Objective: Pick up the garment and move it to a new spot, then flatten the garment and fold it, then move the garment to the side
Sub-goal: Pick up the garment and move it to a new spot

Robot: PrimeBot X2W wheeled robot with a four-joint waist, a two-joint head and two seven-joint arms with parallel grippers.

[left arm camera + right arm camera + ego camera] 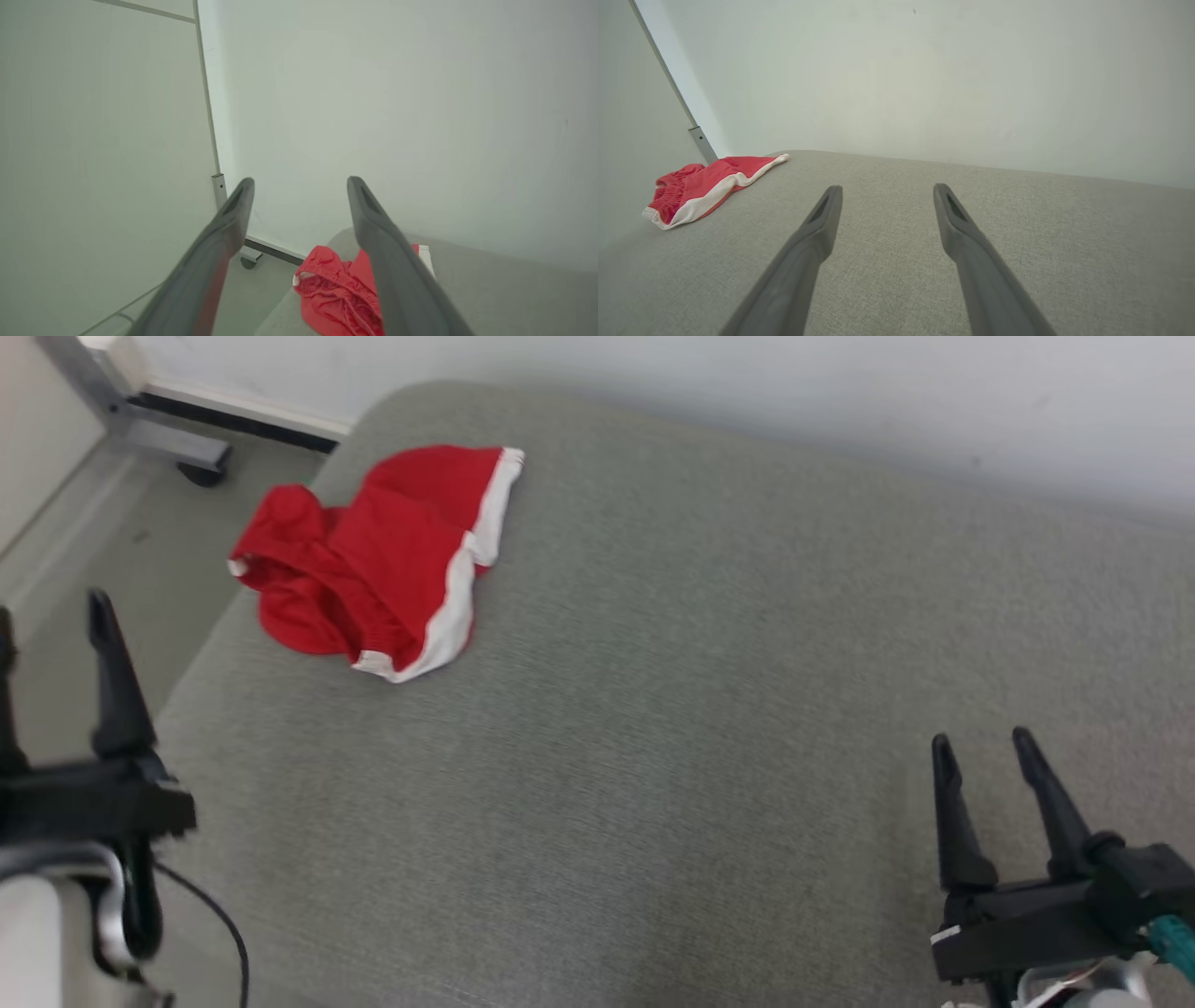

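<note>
The red garment [373, 560], perhaps shorts, lies crumpled ahead of the left gripper [49, 616], well apart from the right gripper [982, 739]; both spread, empty.

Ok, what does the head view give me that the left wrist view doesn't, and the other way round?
Head view: the whole red garment, crumpled near the far left corner of the grey cushion, the broad stretch of cushion to its right, and the open right hand. Left wrist view: the tall white panel on its post, and the garment's gathered waistband up close. Both: the garment, the cushion corner, the caster foot on the floor, and the open left hand, clear of the cloth.
</note>
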